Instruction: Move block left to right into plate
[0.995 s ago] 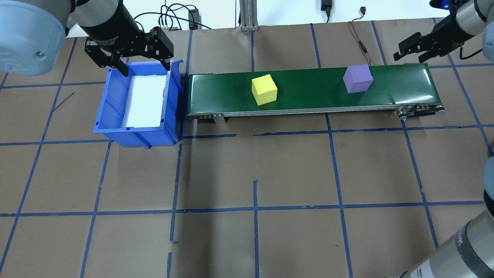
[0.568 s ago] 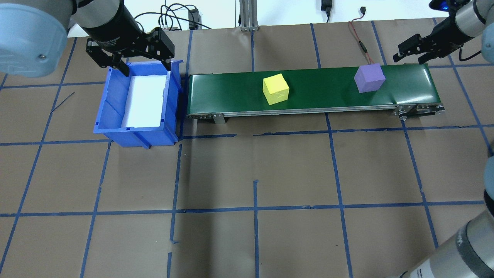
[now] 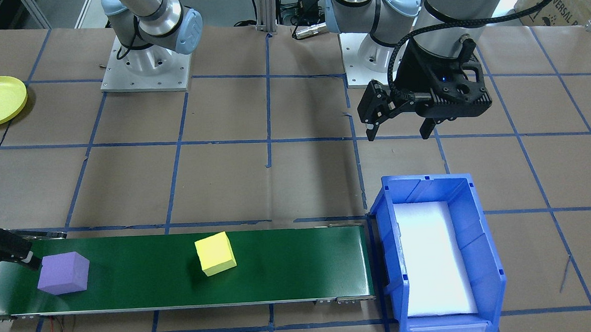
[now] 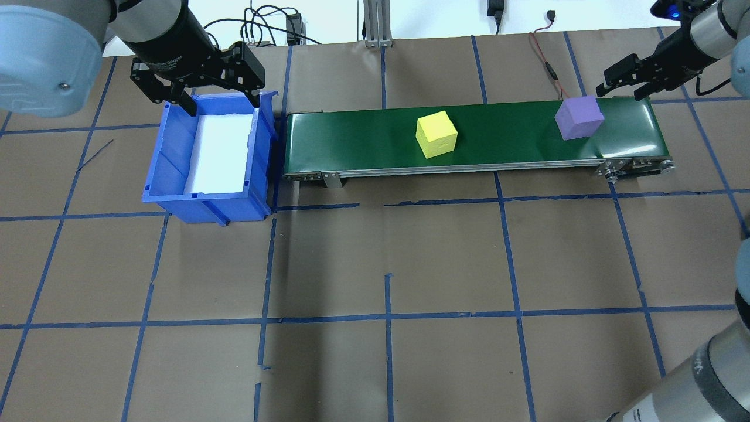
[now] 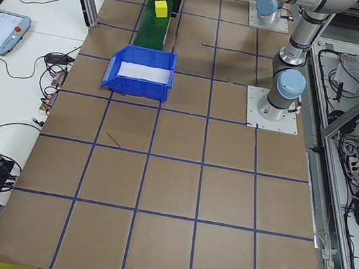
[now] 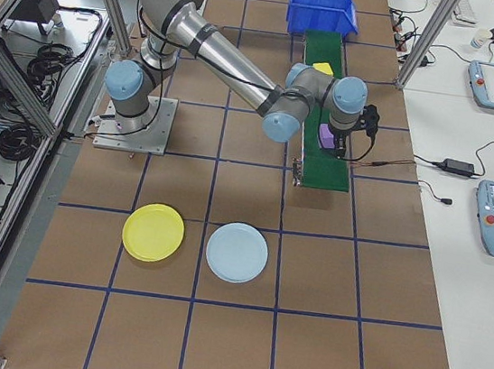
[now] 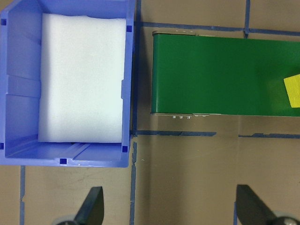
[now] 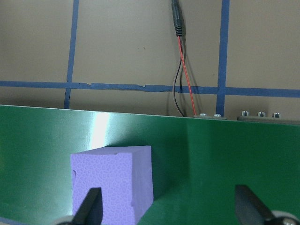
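A purple block (image 4: 579, 118) rides near the right end of the green conveyor belt (image 4: 351, 135), and a yellow block (image 4: 436, 135) sits at mid-belt. My right gripper (image 4: 621, 91) hovers open just beyond the purple block; in the right wrist view the purple block (image 8: 112, 183) lies close to the left finger. My left gripper (image 4: 220, 99) hangs open over the near right corner of the blue bin (image 4: 170, 176), holding nothing. A yellow plate (image 6: 153, 231) and a light blue plate (image 6: 237, 252) lie on the table past the belt's right end.
The blue bin holds a white foam pad (image 7: 82, 77) and stands against the belt's left end. A red and black cable (image 8: 180, 70) runs behind the belt's right end. The brown table has blue tape lines.
Both blocks have travelled to the right along the belt. The purple one is now close under my right gripper. Neither arm has visibly moved.
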